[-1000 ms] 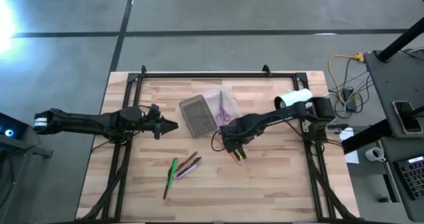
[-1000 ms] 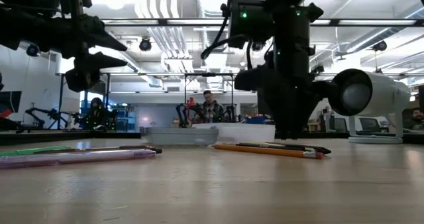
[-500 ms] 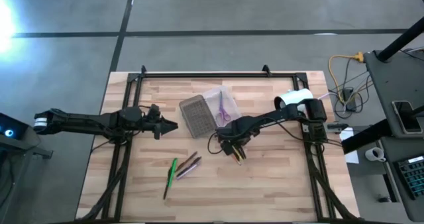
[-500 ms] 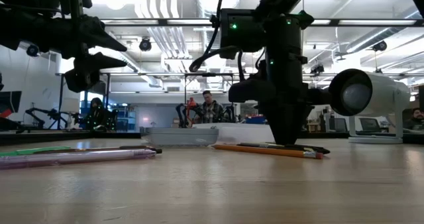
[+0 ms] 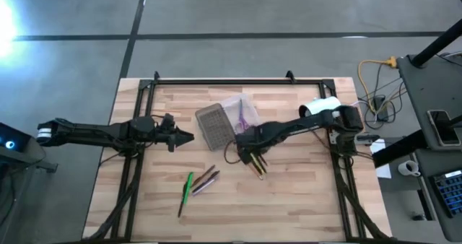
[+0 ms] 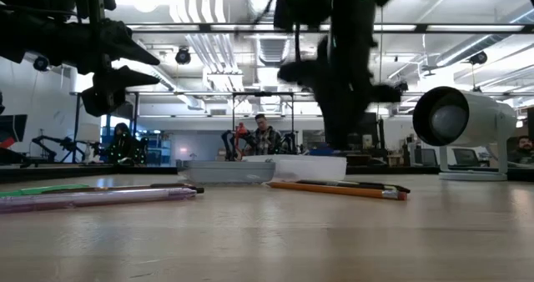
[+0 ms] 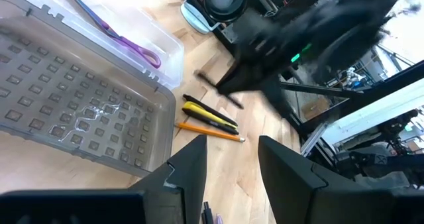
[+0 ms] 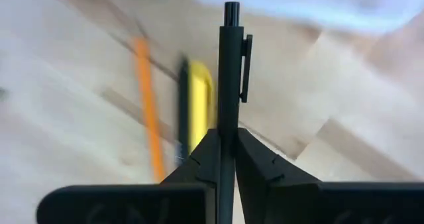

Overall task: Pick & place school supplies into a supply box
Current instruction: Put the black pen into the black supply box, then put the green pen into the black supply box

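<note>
**Ana:** Right wrist view has it plain: the right gripper [image 8: 224,151] is clamped on a slim dark pen with a pocket clip [image 8: 230,71], which stands out straight between the two fingers. Under it on the wood lie a yellow-barrelled pen [image 8: 197,105] and a thin orange pencil [image 8: 149,105], side by side.

**Ben:** From above, that right gripper [image 5: 247,147] sits near the middle of the light wooden slatted table [image 5: 303,201], just right of the clear plastic supply box with the grey ribbed half [image 5: 214,125]. The orange pencil [image 5: 257,169] and its neighbour lie just on the near side of it.

**Ana:** And the box is open, far of centre. The small scissors with purple handles [image 5: 243,118] lie in its clear half.

**Ben:** The left wrist view agrees: scissors [image 7: 126,42] in the clear tray, ribbed half [image 7: 73,111] beside it, yellow pen [image 7: 209,116] and orange pencil [image 7: 209,132] on the table just past the box's corner.

**Ana:** The left gripper [image 5: 182,136]?

**Ben:** Hovering left of the box, apart from it, holding nothing. Its fingers [image 7: 191,168] are spread with bare table showing between them.

**Ana:** Nearer the front, left of centre, lies a green pen [image 5: 187,187] with a couple of brown and dark pencils [image 5: 206,180] just to its right
</note>
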Controlling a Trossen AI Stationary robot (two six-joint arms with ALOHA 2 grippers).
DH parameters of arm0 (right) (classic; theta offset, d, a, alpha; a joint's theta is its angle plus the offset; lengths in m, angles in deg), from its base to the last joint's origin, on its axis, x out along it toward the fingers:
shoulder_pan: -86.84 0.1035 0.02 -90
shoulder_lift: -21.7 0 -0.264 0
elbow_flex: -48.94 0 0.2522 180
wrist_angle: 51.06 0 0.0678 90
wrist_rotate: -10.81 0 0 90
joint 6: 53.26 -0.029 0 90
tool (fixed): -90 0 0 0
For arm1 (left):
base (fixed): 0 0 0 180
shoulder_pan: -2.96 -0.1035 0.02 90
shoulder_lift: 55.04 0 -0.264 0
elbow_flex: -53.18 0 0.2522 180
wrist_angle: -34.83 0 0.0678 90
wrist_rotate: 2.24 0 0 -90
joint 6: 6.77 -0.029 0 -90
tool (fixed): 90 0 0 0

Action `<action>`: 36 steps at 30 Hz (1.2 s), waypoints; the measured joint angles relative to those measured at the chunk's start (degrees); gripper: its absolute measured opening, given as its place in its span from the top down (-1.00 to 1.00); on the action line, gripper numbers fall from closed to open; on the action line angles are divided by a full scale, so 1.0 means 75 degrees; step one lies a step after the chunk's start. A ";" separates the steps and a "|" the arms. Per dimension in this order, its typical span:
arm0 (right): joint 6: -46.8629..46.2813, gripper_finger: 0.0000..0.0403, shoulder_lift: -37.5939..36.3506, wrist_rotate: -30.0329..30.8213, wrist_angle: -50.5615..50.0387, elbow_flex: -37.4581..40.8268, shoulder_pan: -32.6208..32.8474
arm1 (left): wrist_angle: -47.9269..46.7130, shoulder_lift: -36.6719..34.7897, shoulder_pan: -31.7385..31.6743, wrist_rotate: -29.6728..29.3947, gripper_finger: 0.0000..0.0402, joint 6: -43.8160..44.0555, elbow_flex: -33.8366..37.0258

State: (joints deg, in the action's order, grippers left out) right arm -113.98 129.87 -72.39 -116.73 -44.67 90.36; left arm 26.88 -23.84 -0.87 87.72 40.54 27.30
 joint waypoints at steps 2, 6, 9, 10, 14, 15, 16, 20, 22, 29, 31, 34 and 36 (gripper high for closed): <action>-0.0094 0.93 -0.0273 0.0315 -0.0046 -0.0191 -0.0100 | 0.0001 0.0000 0.0000 0.0000 0.40 0.0000 0.0000; 0.0330 0.93 -0.0607 0.0466 -0.0017 -0.0602 -0.0682 | 0.0005 0.0002 0.0002 0.0000 0.40 0.0008 0.0000; 0.1073 0.92 -0.0572 0.0523 0.0066 -0.0841 -0.1347 | 0.0024 0.0000 0.0001 0.0000 0.40 0.0017 0.0000; 0.1305 0.92 -0.0496 0.0506 0.0130 -0.0894 -0.1593 | 0.0022 0.0000 0.0001 0.0001 0.40 0.0016 0.0000; 0.2066 0.92 -0.0065 -0.0130 0.0194 -0.1044 -0.2457 | 0.0023 0.0000 0.0002 0.0000 0.40 0.0015 0.0000; 0.2227 0.92 0.0047 -0.0312 0.0218 -0.1060 -0.2600 | 0.0021 0.0000 0.0002 0.0000 0.40 0.0015 0.0000; 0.2355 0.91 0.0136 -0.0430 0.0228 -0.1063 -0.2702 | 0.0024 0.0000 0.0002 0.0000 0.40 0.0015 0.0000; 0.2611 0.91 0.0557 -0.0547 0.0295 -0.1060 -0.2937 | 0.0008 0.0000 0.0002 -0.0013 0.40 0.0012 0.0000; 0.2694 0.90 0.0736 -0.0729 0.0600 -0.1060 -0.3028 | 0.0006 0.0000 0.0002 -0.0039 0.40 0.0005 0.0000; 0.2670 0.69 0.1106 -0.0190 0.0767 -0.1063 -0.3119 | 0.0002 0.0000 0.0001 -0.0050 0.40 0.0001 0.0000; 0.2704 0.58 0.1089 -0.0110 0.0820 -0.1070 -0.3117 | 0.0003 0.0000 0.0002 -0.0050 0.40 0.0001 0.0000; 0.2776 0.41 0.1037 -0.0004 0.0853 -0.1074 -0.3129 | 0.0000 0.0003 0.0002 -0.0050 0.40 0.0023 0.0000; 0.2823 0.31 0.0971 -0.0067 0.0867 -0.1074 -0.3134 | 0.0000 0.0000 0.0002 -0.0050 0.40 0.0023 0.0000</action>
State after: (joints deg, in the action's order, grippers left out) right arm -92.81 137.15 -72.89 -110.23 -52.72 66.86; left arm 26.88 -23.84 -0.86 87.35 40.71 27.30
